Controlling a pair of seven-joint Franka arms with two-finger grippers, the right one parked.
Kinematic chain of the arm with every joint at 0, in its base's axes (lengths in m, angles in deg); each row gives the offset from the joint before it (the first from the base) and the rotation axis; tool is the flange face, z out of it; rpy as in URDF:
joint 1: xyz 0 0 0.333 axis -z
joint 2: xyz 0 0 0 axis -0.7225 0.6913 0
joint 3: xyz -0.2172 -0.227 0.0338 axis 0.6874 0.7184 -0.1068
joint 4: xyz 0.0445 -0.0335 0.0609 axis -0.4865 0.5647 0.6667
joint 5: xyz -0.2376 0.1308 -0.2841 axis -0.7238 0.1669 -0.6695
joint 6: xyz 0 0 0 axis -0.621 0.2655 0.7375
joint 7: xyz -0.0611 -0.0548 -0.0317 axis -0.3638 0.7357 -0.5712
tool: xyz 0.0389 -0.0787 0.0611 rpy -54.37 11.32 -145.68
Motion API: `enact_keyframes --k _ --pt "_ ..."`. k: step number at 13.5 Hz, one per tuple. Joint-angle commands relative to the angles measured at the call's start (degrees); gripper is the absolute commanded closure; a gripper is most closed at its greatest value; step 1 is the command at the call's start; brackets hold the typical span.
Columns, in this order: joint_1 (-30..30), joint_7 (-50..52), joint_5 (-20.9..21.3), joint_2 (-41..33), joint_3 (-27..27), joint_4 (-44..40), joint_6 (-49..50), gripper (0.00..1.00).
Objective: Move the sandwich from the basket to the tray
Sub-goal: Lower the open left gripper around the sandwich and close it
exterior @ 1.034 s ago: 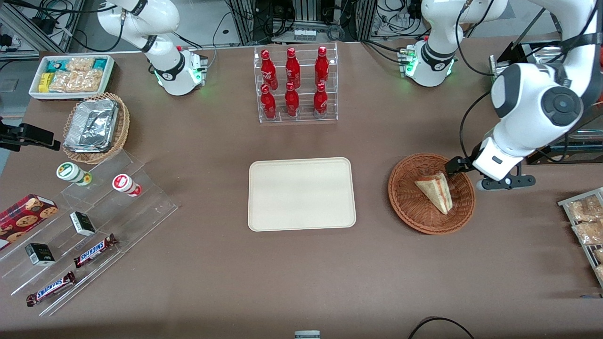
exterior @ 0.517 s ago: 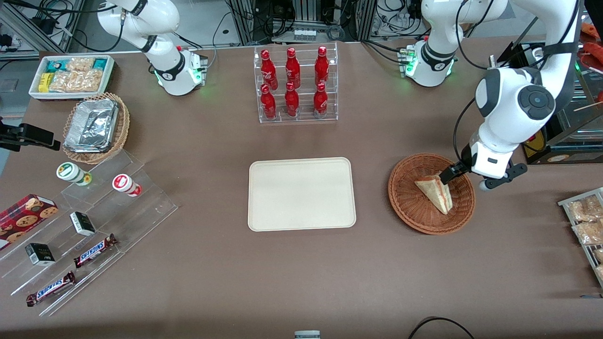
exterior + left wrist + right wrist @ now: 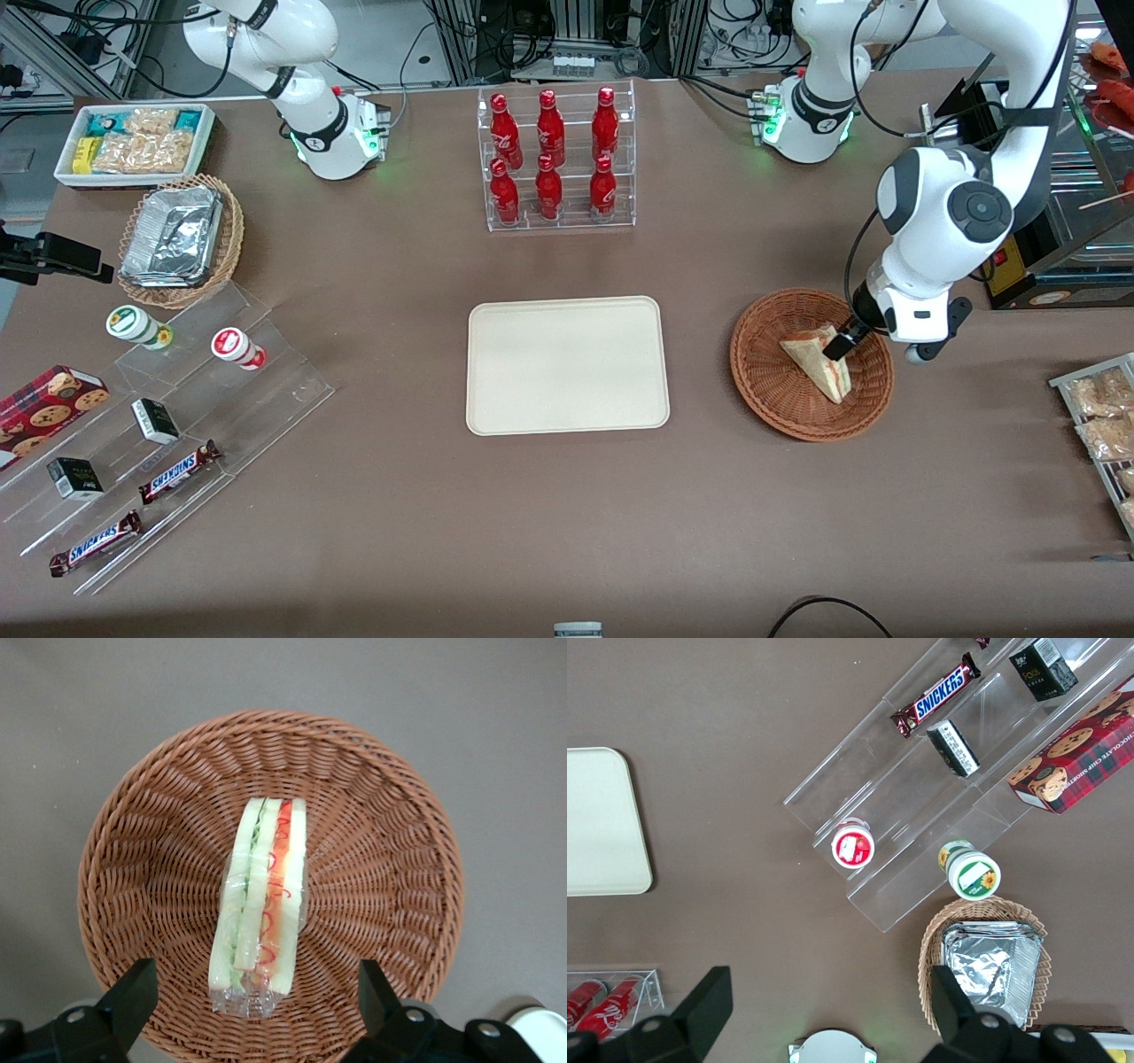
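Note:
The sandwich (image 3: 816,361), a plastic-wrapped white-bread wedge with red and green filling, lies in the reddish-brown wicker basket (image 3: 769,383). My left gripper (image 3: 838,345) hangs over the basket, well above the sandwich. In the left wrist view the gripper (image 3: 255,1005) is open, its two dark fingers (image 3: 133,992) standing wide apart on either side of the sandwich (image 3: 263,895) without touching it, with the basket (image 3: 381,815) underneath. The cream tray (image 3: 567,365) lies flat beside the basket, toward the parked arm's end, with nothing on it.
A clear rack of red bottles (image 3: 555,159) stands farther from the front camera than the tray. Snack packets (image 3: 1103,416) lie at the working arm's end. Toward the parked arm's end are a foil-filled tan basket (image 3: 182,239), a white snack bin (image 3: 133,142) and acrylic steps (image 3: 177,416).
My left arm has swung in from the basket's rim toward its middle, bringing the open gripper over the sandwich. The sandwich and basket have not moved.

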Motion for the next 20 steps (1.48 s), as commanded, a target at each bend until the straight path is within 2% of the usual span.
enact_keyframes --k 1,12,13,14,15,20 --pt "0.6 1.5 -0.5 1.7 -0.2 0.7 -2.2 0.00" --pt "1.5 2.7 -0.3 8.6 -0.2 0.6 -6.0 0.01" --pt "1.5 2.7 -0.3 8.8 -0.2 0.6 -6.6 0.26" --pt "1.5 2.6 -0.3 8.8 -0.2 0.6 -6.5 0.70" --pt "1.5 2.5 -0.3 8.7 -0.2 0.6 -6.4 0.98" --pt "1.5 0.9 0.5 6.5 -0.1 -2.1 -0.5 1.00"
